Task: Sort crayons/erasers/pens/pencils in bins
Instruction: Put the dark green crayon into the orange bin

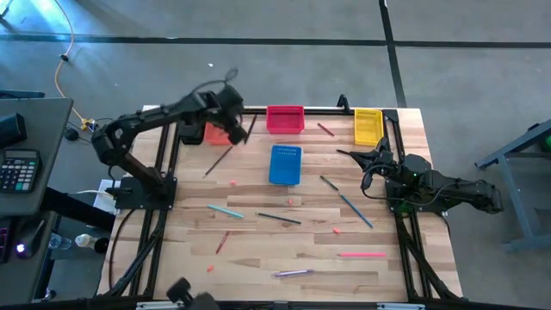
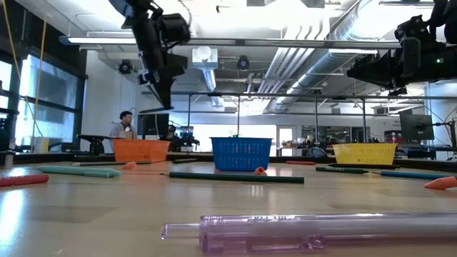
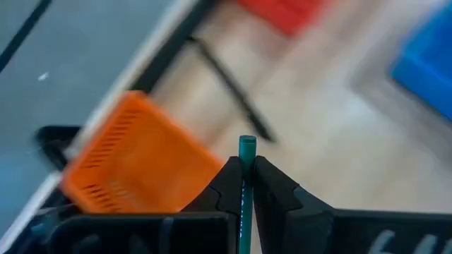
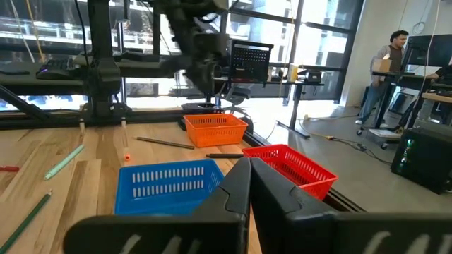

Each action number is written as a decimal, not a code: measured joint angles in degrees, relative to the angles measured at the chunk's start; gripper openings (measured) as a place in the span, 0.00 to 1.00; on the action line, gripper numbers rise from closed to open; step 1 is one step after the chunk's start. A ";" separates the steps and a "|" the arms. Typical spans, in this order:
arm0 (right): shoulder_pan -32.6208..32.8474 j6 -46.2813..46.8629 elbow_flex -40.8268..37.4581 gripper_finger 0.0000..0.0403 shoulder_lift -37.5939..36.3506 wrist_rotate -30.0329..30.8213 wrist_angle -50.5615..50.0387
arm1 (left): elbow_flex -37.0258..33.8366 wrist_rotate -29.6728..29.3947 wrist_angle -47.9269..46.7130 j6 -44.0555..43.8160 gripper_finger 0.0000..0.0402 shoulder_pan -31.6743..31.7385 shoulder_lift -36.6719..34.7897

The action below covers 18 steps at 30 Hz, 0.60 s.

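My left gripper (image 1: 244, 129) is up above the table's far left, just right of the orange bin (image 1: 213, 133), and is shut on a thin dark green pencil (image 3: 246, 152). The red bin and yellow bin (image 1: 368, 127) stand along the far side, the blue bin in front of the red one. Another pencil (image 1: 219, 161) lies flat near the orange bin. Pens, crayons and erasers lie scattered on the near half. My right gripper (image 1: 355, 156) waits shut at the right, holding nothing. My left gripper pinches the pencil between its two fingers (image 3: 275, 187), and the pencil's green end (image 3: 247, 144) sticks out past them. The fingers slant down from above. The pencil (image 1: 252, 129) is lifted clear of the table, about level in the low view (image 2: 156, 111).
On the table lie a teal pen (image 1: 225, 210), a blue pen (image 1: 355, 209), a pink pen (image 1: 362, 255), a purple pen (image 1: 293, 273), several pencils (image 1: 280, 218) (image 1: 329, 182), crayons (image 1: 325, 129) (image 1: 222, 243) and erasers (image 1: 233, 182) (image 1: 337, 230). A black frame rims the table.
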 joint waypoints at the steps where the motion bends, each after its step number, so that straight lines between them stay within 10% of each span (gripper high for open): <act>1: -0.02 0.00 0.00 0.00 0.02 -0.01 0.00 | -0.43 0.19 1.30 -0.01 0.01 1.71 0.02; 18: 0.00 0.00 0.00 0.00 0.02 -0.02 0.00 | -14.41 6.38 21.10 -6.20 0.01 15.78 1.80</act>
